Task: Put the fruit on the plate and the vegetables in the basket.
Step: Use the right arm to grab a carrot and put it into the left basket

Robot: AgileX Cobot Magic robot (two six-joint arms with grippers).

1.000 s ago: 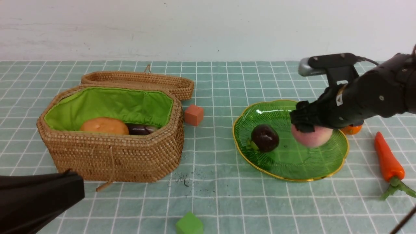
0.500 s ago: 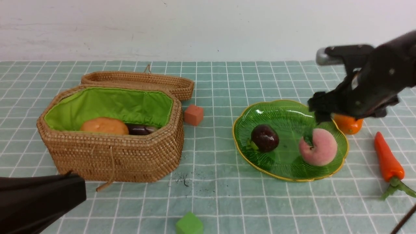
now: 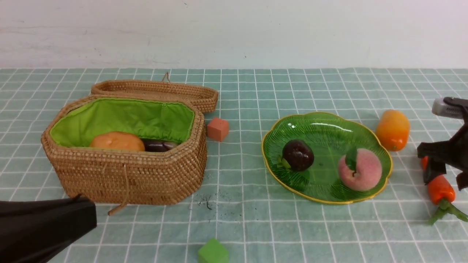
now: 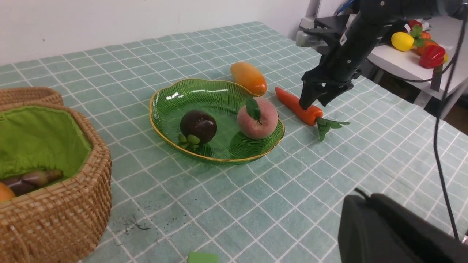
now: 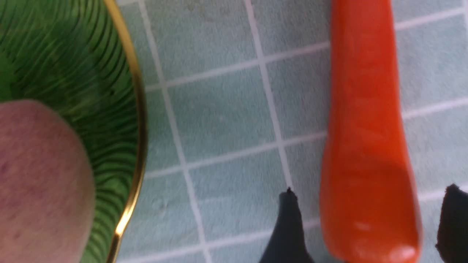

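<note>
The right jaws are standing apart, a fingertip [image 5: 288, 230] on either side of the thick end of the carrot [image 5: 365, 146] without squeezing it, and the carrot is lying on the table [image 3: 248, 219] to the right of the plate [image 3: 321, 126]. The peach [image 3: 360, 171] and mangosteen [image 3: 298, 155] are sitting on that plate, the mango [image 3: 393, 129] is resting on the table by its far rim, and the potato [image 3: 117, 141] and eggplant [image 3: 158, 145] are lying in the open basket [image 3: 128, 175]. The left jaws are showing as a dark bulk, and they are shut.

Front, both wrists — plate [image 3: 321, 126] shared
</note>
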